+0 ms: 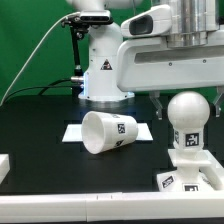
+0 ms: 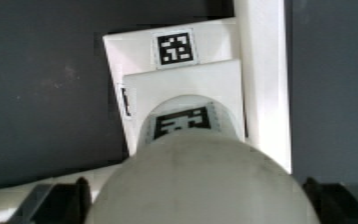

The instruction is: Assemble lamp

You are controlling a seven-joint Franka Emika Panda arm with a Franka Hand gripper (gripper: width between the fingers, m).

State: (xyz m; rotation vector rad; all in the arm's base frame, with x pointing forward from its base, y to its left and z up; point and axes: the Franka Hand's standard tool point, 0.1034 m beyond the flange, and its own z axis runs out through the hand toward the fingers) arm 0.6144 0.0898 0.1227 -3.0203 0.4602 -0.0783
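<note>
The lamp's ball bulb (image 1: pixel 190 110) stands upright on its neck in the blocky base (image 1: pixel 190 168) at the exterior view's right. My gripper (image 1: pixel 186 103) is lowered over the ball with one finger on each side. It is closed on the ball. In the wrist view the bulb (image 2: pixel 190 170) fills the space between the dark fingers (image 2: pixel 60 203), and the tagged base (image 2: pixel 167 60) lies beyond it. The tapered shade (image 1: pixel 108 133) lies on its side in the middle of the table.
The marker board (image 1: pixel 74 132) lies under the shade. The robot's white body (image 1: pixel 103 70) stands at the back. A white block (image 1: pixel 3 165) sits at the exterior view's left edge. A white strip (image 2: pixel 265 60) runs beside the base.
</note>
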